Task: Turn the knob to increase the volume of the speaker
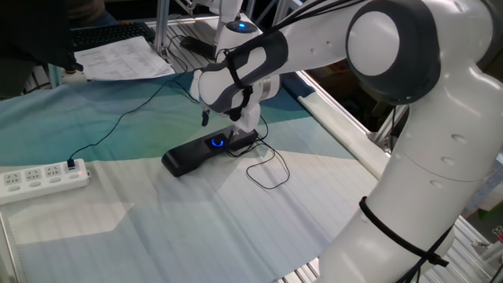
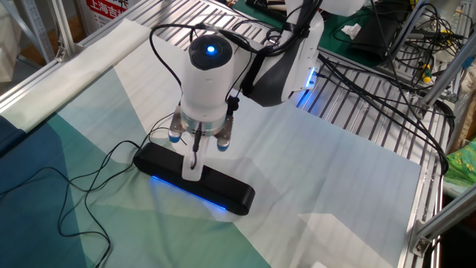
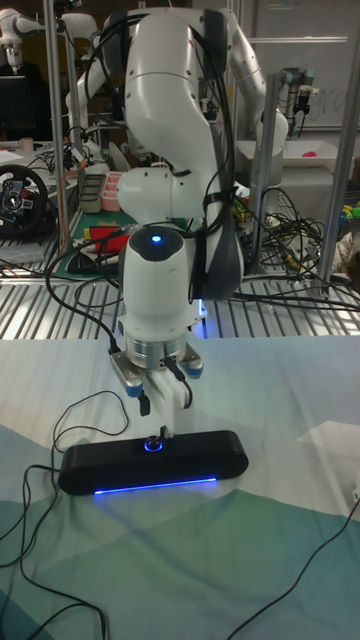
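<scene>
The speaker is a long black bar lying on the cloth, with a blue strip glowing along its lower edge. The knob sits on its top with a blue ring lit around it. My gripper points straight down onto the knob with its fingers open. In the other fixed view a white finger hides the knob.
A white power strip lies at the left, with a thin black cable running to the speaker and a loop of cable beside it. Papers lie at the back. Metal rails border the cloth.
</scene>
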Tool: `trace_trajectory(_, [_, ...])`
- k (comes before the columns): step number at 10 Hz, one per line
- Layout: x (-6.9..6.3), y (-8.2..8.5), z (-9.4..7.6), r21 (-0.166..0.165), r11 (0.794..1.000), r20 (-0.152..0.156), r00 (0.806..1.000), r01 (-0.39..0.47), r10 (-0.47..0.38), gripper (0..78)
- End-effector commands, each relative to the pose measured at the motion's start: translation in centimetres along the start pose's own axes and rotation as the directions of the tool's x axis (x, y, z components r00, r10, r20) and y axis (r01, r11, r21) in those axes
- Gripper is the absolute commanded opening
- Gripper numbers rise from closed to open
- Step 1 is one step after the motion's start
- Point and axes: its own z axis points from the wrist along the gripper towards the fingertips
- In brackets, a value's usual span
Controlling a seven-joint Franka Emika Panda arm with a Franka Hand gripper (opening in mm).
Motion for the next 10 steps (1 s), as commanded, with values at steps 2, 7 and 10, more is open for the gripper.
trace_trajectory(2, [0.9,-1.9,-6.1,0.032,0.542,0.016,0.542,0.839,-0.840,77.5])
trace_trajectory(7, [0.5,-2.4,-7.6,0.003,0.481,0.014,0.481,0.877,-0.877,77.5])
trace_trajectory(10, [0.1,-2.7,-8.5,-0.005,0.464,0.013,0.464,0.886,-0.886,77.5])
